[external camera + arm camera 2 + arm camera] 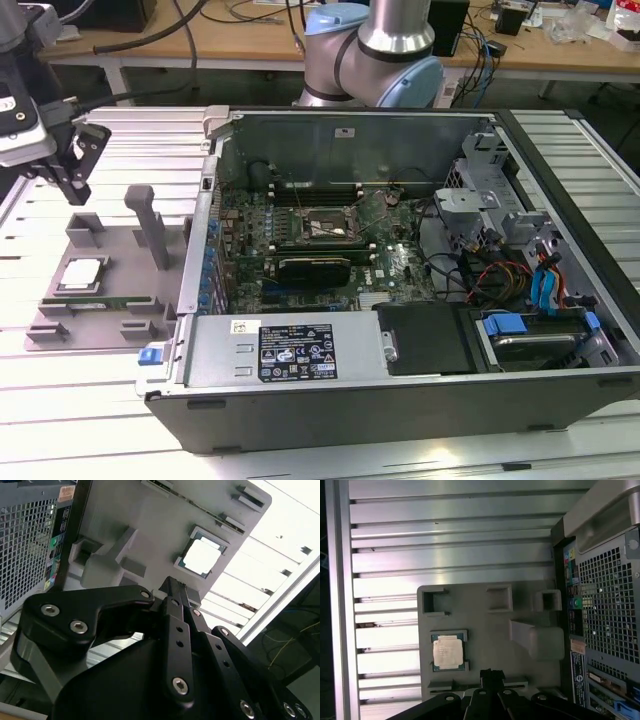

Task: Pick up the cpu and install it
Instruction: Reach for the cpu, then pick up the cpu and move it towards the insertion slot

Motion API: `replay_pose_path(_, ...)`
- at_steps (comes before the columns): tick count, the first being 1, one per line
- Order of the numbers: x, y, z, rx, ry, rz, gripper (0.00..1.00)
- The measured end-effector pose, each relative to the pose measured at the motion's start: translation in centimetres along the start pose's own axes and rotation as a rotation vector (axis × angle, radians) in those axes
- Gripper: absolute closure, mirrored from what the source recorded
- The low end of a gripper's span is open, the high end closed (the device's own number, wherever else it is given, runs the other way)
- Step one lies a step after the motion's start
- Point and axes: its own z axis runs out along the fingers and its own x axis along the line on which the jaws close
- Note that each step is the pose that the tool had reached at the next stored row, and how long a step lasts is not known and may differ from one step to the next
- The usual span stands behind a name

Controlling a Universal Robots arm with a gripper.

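The cpu (82, 274) is a small square chip with a silver top and a green rim. It lies flat in a recess of the grey fixture plate (120, 255), at the exterior view's left of the computer case. Both wrist views show the cpu (201, 557) (448, 651) lying free. My gripper (75, 188) hangs above the far end of the plate, apart from the chip, its black fingertips (172, 586) pressed together, shut on nothing. Inside the case, the black-framed socket (318, 226) sits on the motherboard.
The open computer case (400, 380) takes up the middle and the exterior view's right, its metal side wall (205, 230) standing beside the plate. A grey upright post (150, 225) rises from the plate. A green memory stick (100, 298) lies across the plate in front of the cpu. The slatted metal table (60, 400) surrounds everything.
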Motion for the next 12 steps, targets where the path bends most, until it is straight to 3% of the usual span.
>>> replay_pose_path(4,0.44,-0.04,0.49,0.0,0.0001,0.0,0.89)
replay_pose_path(12,0.51,-0.04,0.57,0.0,0.0,0.0,0.89)
